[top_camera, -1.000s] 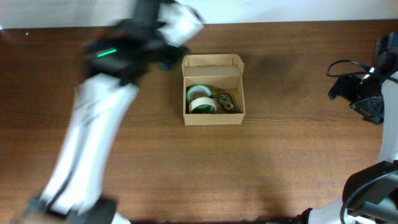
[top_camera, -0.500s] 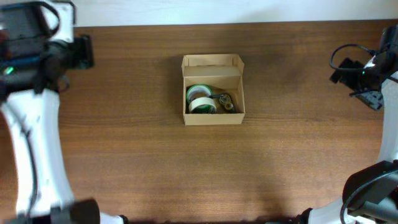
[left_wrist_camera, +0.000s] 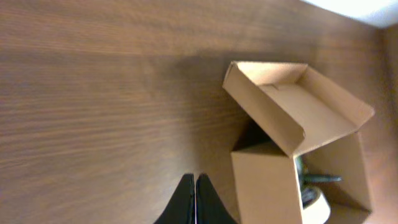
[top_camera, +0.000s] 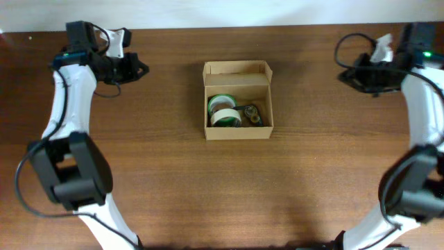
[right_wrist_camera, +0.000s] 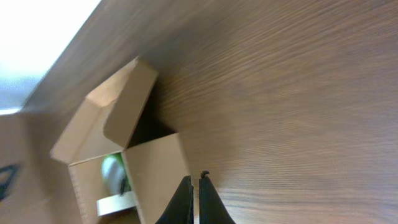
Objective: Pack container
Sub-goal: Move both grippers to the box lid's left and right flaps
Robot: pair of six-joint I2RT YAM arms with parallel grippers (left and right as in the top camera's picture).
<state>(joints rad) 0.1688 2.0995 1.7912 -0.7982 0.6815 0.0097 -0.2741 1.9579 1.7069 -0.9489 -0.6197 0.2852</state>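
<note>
The open container (top_camera: 238, 132) is sitting mid-tabletop (top_camera: 173, 180), holding tape rolls (top_camera: 222, 111). The left pincer (top_camera: 139, 69) at ten o'clock and the right pincer (top_camera: 345, 75) at two o'clock are hanging fully closed, gripping nothing.

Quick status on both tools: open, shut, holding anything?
Left tool: closed, holding nothing.
Right tool: closed, holding nothing.

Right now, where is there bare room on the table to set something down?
Bare wood lies between the box and the left fingers, between it and the right fingers, and across the near side of the table. The box itself is crowded with tape rolls.
</note>
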